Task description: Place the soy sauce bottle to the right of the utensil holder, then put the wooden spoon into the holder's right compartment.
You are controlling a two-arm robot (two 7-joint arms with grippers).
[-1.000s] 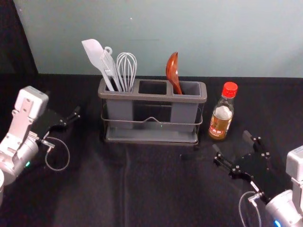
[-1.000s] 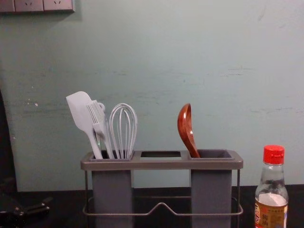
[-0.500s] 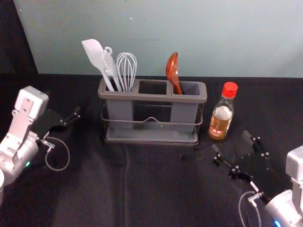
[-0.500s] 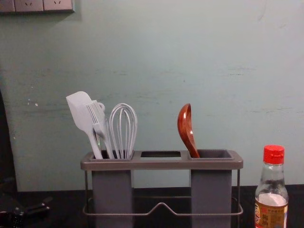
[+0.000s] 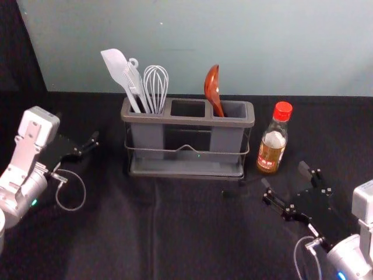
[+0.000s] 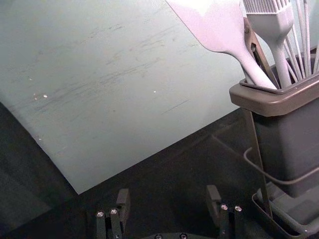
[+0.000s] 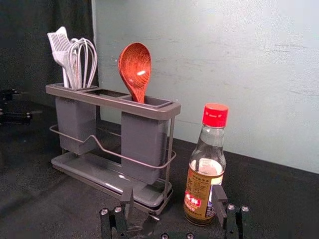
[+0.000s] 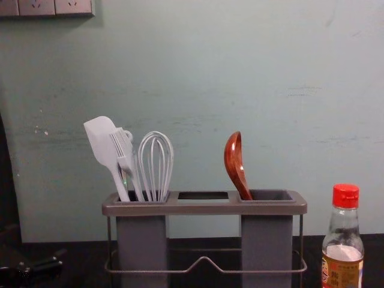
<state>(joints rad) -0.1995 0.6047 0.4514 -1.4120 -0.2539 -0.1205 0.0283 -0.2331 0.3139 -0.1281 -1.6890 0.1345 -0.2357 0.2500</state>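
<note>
Gleaming reddish-brown, the wooden spoon (image 5: 211,84) leans left.

A pale spatula (image 8: 102,139), brush (image 8: 123,150) and whisk (image 8: 155,167) stand close together, with sockets (image 8: 36,6) on the wall (image 8: 198,78).

And the wooden spoon (image 5: 211,86) has its handle's lower end hidden inside the right compartment! The whisk (image 5: 155,84) and white spatula (image 5: 116,65) bury theirs too. Over to the chest view: the bottom edge slices off the soy sauce bottle's (image 8: 343,243) base and the utensil holder's (image 8: 204,207) tray! Right wrist view, a fingertip of the right gripper (image 5: 284,175) covers part of the label.
</note>
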